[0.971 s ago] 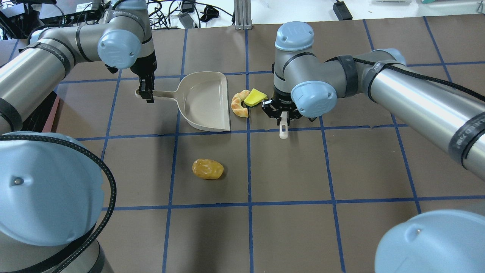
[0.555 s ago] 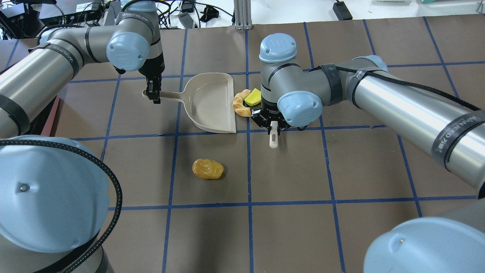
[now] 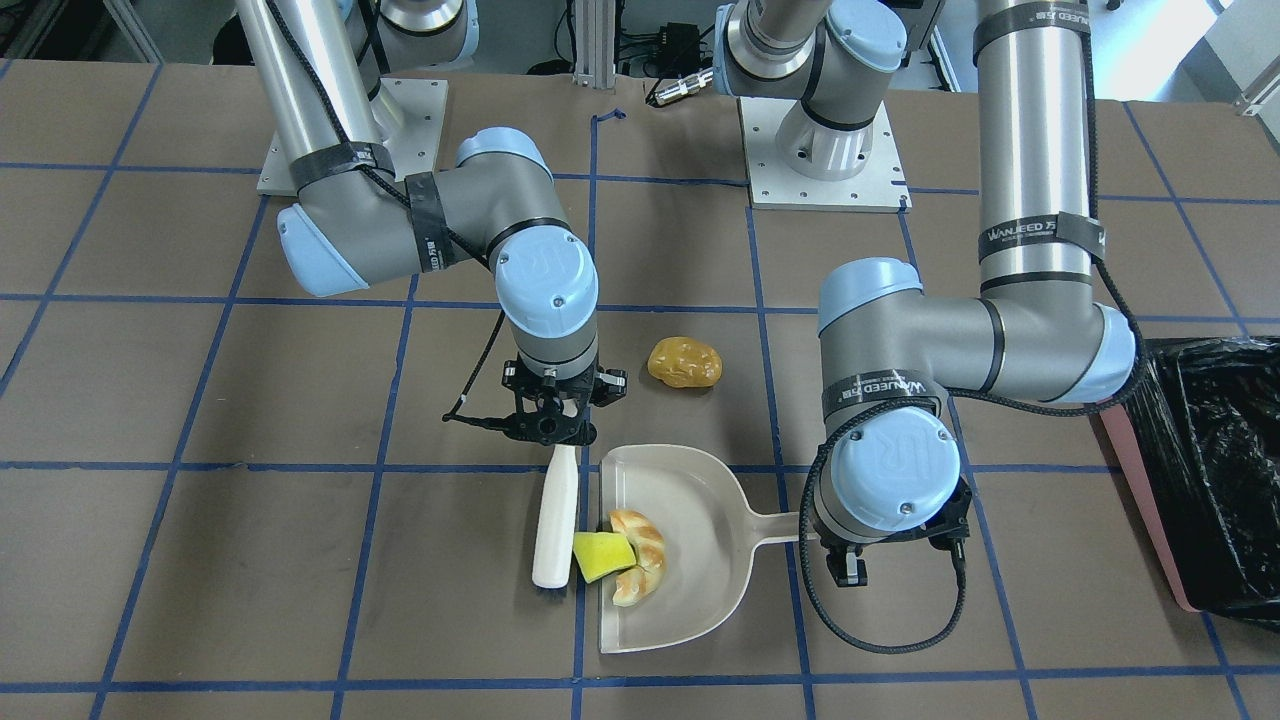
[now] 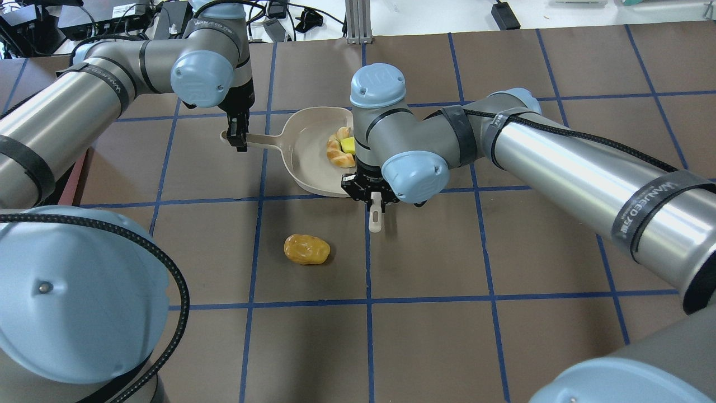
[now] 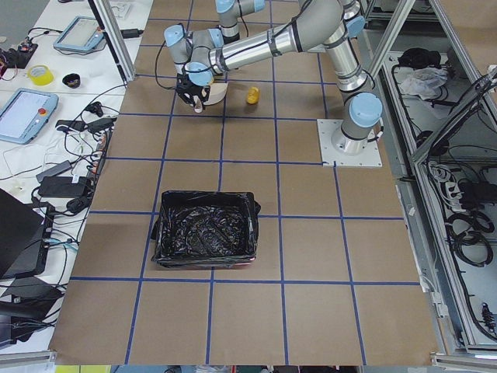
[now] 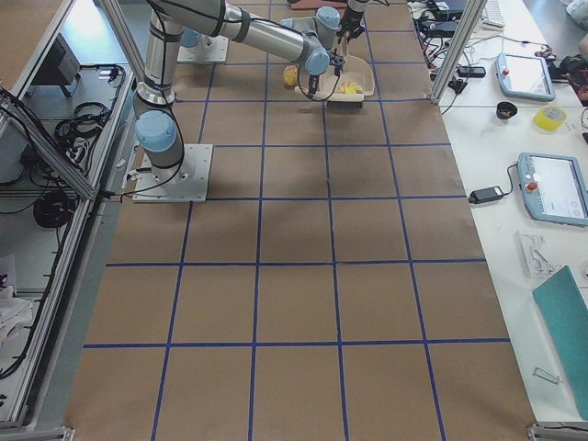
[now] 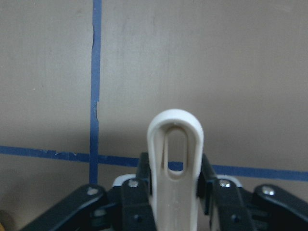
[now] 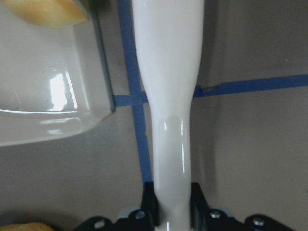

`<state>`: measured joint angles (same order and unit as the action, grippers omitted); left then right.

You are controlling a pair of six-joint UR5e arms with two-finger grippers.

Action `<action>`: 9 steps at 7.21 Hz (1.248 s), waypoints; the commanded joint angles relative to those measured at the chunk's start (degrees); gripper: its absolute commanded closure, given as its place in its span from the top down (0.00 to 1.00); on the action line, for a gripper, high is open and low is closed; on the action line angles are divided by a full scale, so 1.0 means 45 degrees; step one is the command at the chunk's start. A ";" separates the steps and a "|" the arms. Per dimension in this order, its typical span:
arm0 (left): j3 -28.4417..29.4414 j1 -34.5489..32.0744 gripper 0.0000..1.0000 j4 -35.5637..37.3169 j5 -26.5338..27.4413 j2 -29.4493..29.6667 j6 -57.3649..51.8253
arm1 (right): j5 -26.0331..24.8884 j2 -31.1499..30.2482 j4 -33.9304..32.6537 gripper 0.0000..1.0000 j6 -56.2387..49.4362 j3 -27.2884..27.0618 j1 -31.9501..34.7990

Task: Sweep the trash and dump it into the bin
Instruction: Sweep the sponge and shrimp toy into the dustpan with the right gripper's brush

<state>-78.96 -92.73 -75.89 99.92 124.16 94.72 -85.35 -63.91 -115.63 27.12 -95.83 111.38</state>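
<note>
Brown paper crossed by blue tape lines covers the bench. A beige dustpan is laid flat on it, and the end of its handle is clenched by the left hand — in the wrist view the handle's loop is seen poking out between the closed fingers. A white brush is grasped by its handle in the right hand, with its head set at the pan's open lip. Beyond that hand, against the brush head, the yellow-green wedge is seen on the lip, touching the tan croissant piece, which is inside the pan. The golden-brown blob is seen on the bare bench near the right hand, on its robot side and outside the pan. The bin — lined with black plastic — is placed well apart from the left hand, on its outer side.
</note>
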 commanded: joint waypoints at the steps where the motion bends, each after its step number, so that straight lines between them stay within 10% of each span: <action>1: -0.0013 -0.0272 0.00 0.0633 -0.0462 0.0025 -0.0130 | 0.0526 0.0332 -0.0532 0.00 0.0573 0.0103 0.0540; 9: -0.0756 -0.0156 0.00 0.2119 -0.1462 0.0066 -0.1576 | -0.0657 -0.0578 0.1316 0.00 0.0810 0.1158 0.0406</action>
<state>-82.81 -93.63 -66.40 93.45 124.82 87.79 -85.95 -64.25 -111.87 30.82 -90.86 113.39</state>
